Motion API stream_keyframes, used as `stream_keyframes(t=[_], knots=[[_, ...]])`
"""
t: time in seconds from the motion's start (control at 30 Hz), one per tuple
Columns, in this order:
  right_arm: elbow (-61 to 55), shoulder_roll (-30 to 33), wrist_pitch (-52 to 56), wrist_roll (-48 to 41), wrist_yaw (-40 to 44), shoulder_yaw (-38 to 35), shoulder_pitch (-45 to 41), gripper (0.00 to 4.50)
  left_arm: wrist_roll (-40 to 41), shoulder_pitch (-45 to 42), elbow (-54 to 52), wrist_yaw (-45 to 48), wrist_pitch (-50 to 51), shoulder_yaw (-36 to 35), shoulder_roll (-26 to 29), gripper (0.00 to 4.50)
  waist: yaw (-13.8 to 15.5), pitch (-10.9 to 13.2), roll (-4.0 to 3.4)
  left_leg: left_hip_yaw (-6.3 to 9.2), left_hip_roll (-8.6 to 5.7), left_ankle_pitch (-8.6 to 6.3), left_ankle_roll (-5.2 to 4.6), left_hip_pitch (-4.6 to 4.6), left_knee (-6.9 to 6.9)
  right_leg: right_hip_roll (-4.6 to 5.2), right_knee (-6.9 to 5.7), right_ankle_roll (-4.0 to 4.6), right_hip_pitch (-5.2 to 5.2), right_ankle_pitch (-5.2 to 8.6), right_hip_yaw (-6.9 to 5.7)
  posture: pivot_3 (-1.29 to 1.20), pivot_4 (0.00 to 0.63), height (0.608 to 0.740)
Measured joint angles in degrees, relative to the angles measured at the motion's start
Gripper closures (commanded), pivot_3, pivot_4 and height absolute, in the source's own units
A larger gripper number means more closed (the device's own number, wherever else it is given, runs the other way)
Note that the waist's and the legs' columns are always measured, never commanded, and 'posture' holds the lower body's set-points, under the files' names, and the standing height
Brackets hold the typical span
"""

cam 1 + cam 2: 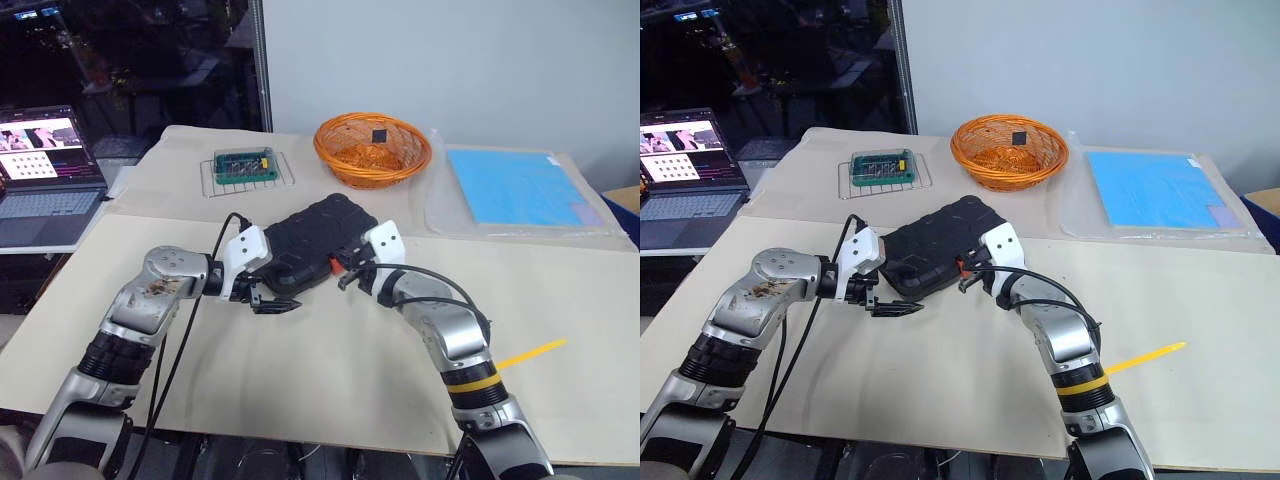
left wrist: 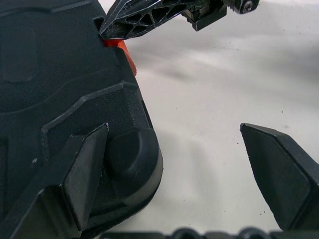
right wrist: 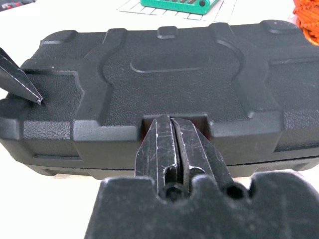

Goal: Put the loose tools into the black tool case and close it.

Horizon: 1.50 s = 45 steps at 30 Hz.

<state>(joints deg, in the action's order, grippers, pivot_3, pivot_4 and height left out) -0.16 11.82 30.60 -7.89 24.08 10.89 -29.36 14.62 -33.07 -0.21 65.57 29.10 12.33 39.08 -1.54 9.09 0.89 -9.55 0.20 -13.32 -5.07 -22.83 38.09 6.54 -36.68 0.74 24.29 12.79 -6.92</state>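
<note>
Case [image 1: 315, 243]: black clamshell, lid down, lying on the table [image 1: 330, 370] mid-front, long axis running from near-left to far-right toward the basket [image 1: 372, 150]. Latch [image 1: 339, 265]: orange, on the near long edge, facing the robot. Right gripper [image 3: 174, 144]: fingers pressed together, holding nothing, tips set into the latch notch at the middle of that edge; the nearer arm for fastening. Left gripper [image 1: 268, 300]: fingers spread wide, empty, one finger [image 2: 79, 174] lying against the case's near-left corner, steadying it. No loose tools on the table; judged stowed, latch left to press home.
</note>
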Motion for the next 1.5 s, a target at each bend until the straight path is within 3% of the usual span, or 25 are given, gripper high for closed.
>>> stream_keyframes(t=[0.67,1.5], knots=[[4.15,0.43,-0.50,4.89,2.33,3.55,-2.32,4.42,-1.22,0.83,0.67,-0.90,1.03,-0.13,-0.72,0.00,-0.62,-1.19,-0.01,-0.01,0.12,-0.07,-0.08,0.35,-0.36,0.04,0.06,0.38,-0.11,0.23,-0.01,0.00,0.150,0.740],[8.06,-0.39,1.07,4.90,5.61,4.38,-6.19,4.42,-1.26,2.18,-0.02,-1.88,1.12,-0.92,-0.84,0.00,-0.75,-1.34,-0.06,0.01,0.38,-0.03,0.05,0.82,-1.29,0.04,0.83,0.09,-0.09,0.06,-0.42,0.00,0.150,0.740]])
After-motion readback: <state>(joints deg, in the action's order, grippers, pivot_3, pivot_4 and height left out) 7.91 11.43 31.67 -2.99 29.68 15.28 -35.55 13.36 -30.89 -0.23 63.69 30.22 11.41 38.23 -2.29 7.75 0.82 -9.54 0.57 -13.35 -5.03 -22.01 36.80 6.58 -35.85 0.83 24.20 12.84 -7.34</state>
